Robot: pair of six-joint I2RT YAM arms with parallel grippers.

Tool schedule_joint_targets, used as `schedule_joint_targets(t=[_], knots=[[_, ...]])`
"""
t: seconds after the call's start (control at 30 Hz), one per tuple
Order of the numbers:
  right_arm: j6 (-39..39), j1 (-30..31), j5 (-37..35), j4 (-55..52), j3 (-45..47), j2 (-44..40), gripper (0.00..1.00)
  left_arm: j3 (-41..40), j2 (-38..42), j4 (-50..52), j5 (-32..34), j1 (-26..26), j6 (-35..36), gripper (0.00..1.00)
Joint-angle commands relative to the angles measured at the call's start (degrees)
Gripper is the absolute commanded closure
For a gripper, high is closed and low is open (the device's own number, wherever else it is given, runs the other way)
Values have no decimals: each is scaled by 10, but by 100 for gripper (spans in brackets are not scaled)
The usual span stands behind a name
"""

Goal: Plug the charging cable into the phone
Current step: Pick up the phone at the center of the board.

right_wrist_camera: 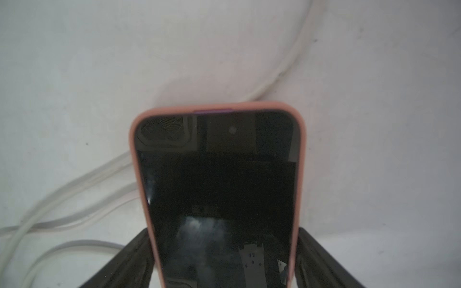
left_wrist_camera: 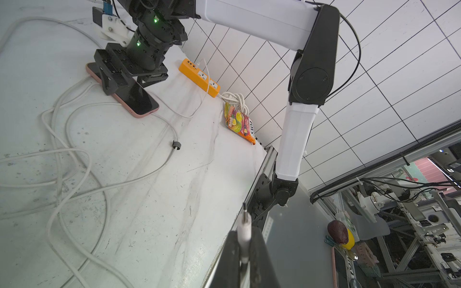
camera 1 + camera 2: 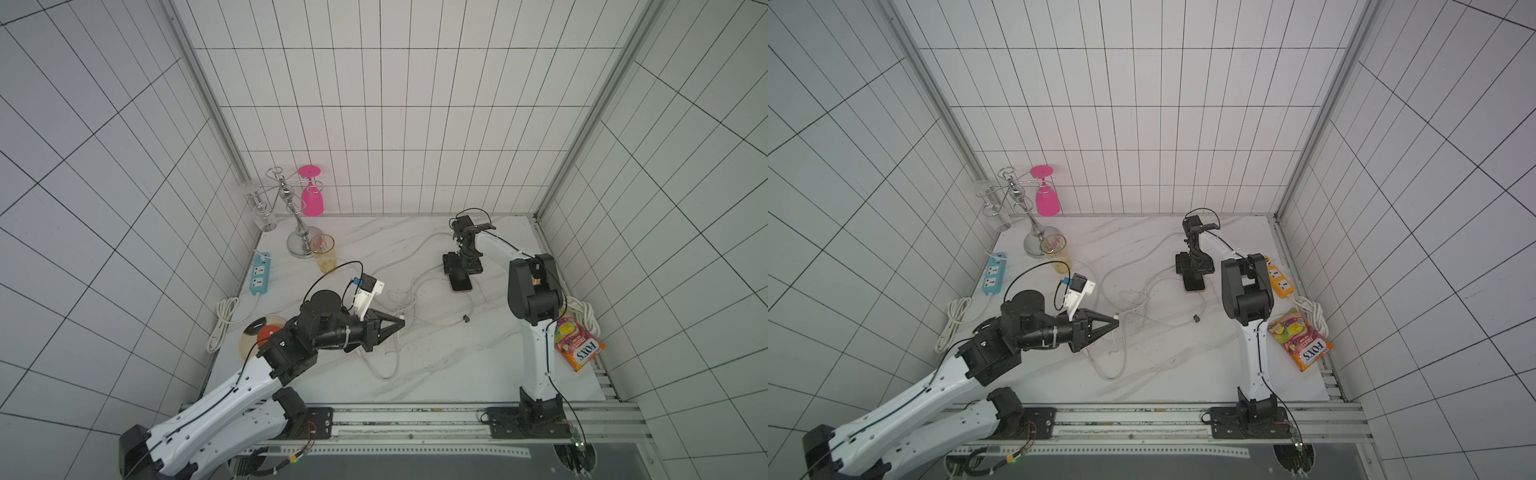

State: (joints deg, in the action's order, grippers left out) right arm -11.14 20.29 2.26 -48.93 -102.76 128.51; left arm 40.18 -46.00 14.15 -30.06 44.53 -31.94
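**Plug in hand, phone not yet reached**
Left end effector (image 2: 244,230) is clamped on the charging cable (image 2: 244,232) at its plug, well apart from the phone (image 2: 142,102) lying on the table (image 2: 149,187). Right end effector (image 1: 223,230) straddles the phone, but I cannot tell if it grips. Insertion remains.

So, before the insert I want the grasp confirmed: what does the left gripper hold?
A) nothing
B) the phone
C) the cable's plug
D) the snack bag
C: in the left wrist view the left gripper is shut on the white plug, whose metal tip sticks out past the fingers.
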Motion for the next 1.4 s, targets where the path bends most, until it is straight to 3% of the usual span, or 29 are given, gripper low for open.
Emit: schedule_joint_targets(t=[0.0,0.17,0.4,0.57,0.73,0.9,1.07,1.37], knots=[[7,3,-1,-22,-5,33,20,16,1,1,-8,1,8,100],[7,4,-12,-24,-9,38,30,14,6,3,-5,1,9,100],[-29,2,-7,-7,-23,1,58,9,5,6,9,1,2,100],[-69,1,-1,52,14,-94,80,6,10,12,44,1,-3,100],[-107,-10,25,62,43,-178,84,7,7,10,65,1,-3,100],[-222,-29,88,108,149,-301,94,28,-25,19,62,1,18,100],[-341,-29,123,166,268,-463,98,87,-107,51,32,1,55,100],[-387,-3,135,140,351,-617,98,167,-238,54,-33,3,70,100]])
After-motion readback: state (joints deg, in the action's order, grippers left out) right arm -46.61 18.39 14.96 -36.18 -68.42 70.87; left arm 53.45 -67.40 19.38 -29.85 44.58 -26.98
